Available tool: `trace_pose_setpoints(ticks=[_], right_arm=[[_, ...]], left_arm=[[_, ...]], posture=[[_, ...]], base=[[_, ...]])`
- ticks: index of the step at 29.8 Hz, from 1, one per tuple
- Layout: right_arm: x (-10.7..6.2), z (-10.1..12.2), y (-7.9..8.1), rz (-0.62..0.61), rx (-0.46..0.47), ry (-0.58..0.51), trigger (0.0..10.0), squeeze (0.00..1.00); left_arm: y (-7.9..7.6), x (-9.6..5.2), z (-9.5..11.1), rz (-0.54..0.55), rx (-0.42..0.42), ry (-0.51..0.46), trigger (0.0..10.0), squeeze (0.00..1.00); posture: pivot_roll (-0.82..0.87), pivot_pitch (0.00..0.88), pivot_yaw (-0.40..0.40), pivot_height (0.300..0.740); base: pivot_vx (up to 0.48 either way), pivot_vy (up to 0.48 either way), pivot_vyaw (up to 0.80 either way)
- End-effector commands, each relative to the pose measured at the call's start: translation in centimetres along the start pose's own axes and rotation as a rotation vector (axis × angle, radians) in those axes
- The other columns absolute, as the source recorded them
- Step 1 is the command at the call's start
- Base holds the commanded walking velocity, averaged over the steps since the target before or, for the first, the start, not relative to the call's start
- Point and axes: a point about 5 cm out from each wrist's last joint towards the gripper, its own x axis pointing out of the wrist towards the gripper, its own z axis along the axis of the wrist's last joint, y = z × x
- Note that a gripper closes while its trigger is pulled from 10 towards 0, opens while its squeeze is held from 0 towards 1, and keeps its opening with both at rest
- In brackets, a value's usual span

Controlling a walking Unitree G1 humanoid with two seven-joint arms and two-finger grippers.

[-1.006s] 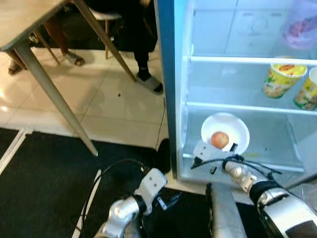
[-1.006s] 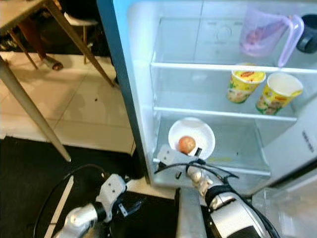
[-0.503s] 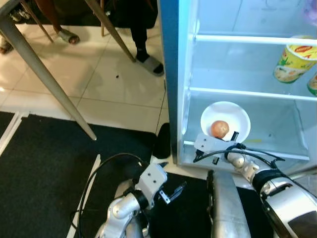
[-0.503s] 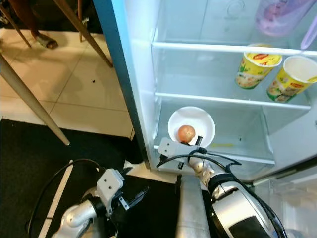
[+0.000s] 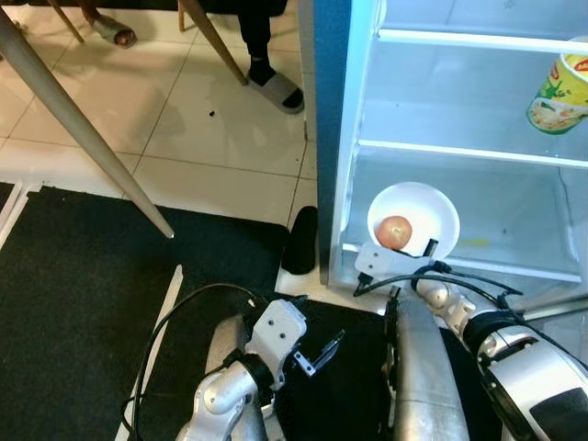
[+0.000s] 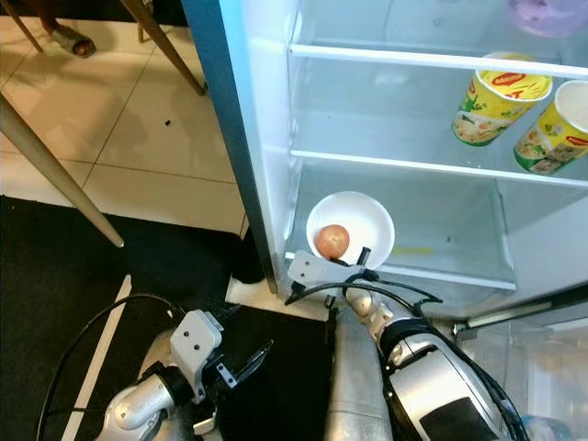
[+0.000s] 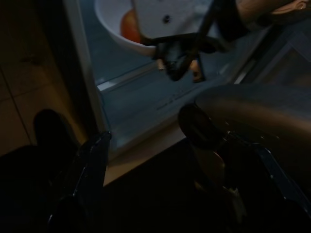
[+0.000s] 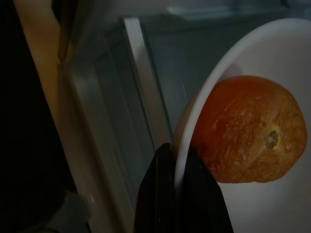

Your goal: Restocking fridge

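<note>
Nearest, the left gripper (image 5: 317, 354) hangs idle over the black mat (image 5: 83, 303), its fingers spread wide on nothing, out of the way of the work. At about one o'clock from it, the right gripper (image 8: 176, 191) pinches the near rim of the white bowl (image 5: 432, 202) — fingers narrowed onto the rim, one on each side — likely to set it down. The bowl, carrying an orange fruit (image 5: 395, 232), is held above the fridge's lowest shelf (image 5: 514, 230); noodle cups (image 6: 496, 96) stand beyond at twelve.
</note>
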Motion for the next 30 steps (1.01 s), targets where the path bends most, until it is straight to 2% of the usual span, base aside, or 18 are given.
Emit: trace_pose_setpoints(ticks=[1, 11, 16, 19, 22, 26, 27, 28, 29, 30], right_arm=[[0.1, 0.7, 0.0, -0.010, 0.023, -0.027, 10.0, 0.00], [0.3, 3.2, -2.2, -0.071, -0.024, -0.102, 10.0, 0.00], [0.3, 3.8, -2.9, -0.090, -0.031, -0.116, 10.0, 0.00], [0.3, 4.5, -3.6, -0.115, -0.061, -0.129, 10.0, 0.00], [0.3, 5.0, -4.7, -0.156, -0.134, -0.123, 10.0, 0.00], [0.3, 5.1, -5.3, -0.175, -0.141, -0.118, 10.0, 0.04], [0.2, 5.1, -5.4, -0.178, -0.140, -0.118, 10.0, 0.10], [0.2, 5.1, -5.4, -0.178, -0.140, -0.118, 10.0, 0.10], [0.2, 5.2, -5.7, -0.187, -0.132, -0.122, 10.0, 0.59], [0.2, 5.3, -6.0, -0.198, -0.119, -0.129, 10.0, 0.82]], left_arm=[[-0.9, -0.6, -0.6, -0.019, -0.022, 0.042, 10.0, 0.00], [-2.4, -0.5, 1.1, -0.042, -0.039, 0.010, 10.0, 0.00], [-2.7, -0.6, 1.6, -0.045, -0.041, 0.009, 10.0, 0.00], [-2.6, -0.6, 1.9, -0.042, -0.042, 0.009, 10.0, 0.00], [-2.7, -0.6, 2.2, -0.039, -0.044, 0.006, 10.0, 0.00], [-2.9, -0.6, 2.4, -0.042, -0.050, 0.002, 10.0, 0.00], [-3.1, -0.5, 2.5, -0.045, -0.052, 0.000, 10.0, 0.00], [-3.1, -0.5, 2.5, -0.045, -0.052, 0.000, 10.0, 0.00], [-3.3, -0.5, 2.5, -0.051, -0.054, -0.002, 10.0, 0.00], [-3.4, -0.4, 2.6, -0.055, -0.058, -0.003, 10.0, 0.00]], posture=[[0.09, 0.476, 0.042, 0.495], [0.12, 0.520, 0.052, 0.495], [0.13, 0.528, 0.052, 0.495], [0.14, 0.532, 0.051, 0.495], [0.14, 0.534, 0.053, 0.495], [0.15, 0.534, 0.053, 0.495], [0.15, 0.534, 0.053, 0.495], [0.15, 0.534, 0.053, 0.495], [0.15, 0.532, 0.050, 0.495], [0.15, 0.529, 0.049, 0.495]], base=[[0.000, 0.000, 0.00], [0.000, 0.000, 0.00], [0.000, 0.000, 0.00], [0.000, 0.000, 0.00], [0.000, 0.000, 0.00], [0.000, 0.000, 0.00], [0.000, 0.000, 0.00], [0.000, 0.000, 0.00], [0.000, 0.000, 0.00], [0.000, 0.000, 0.00]])
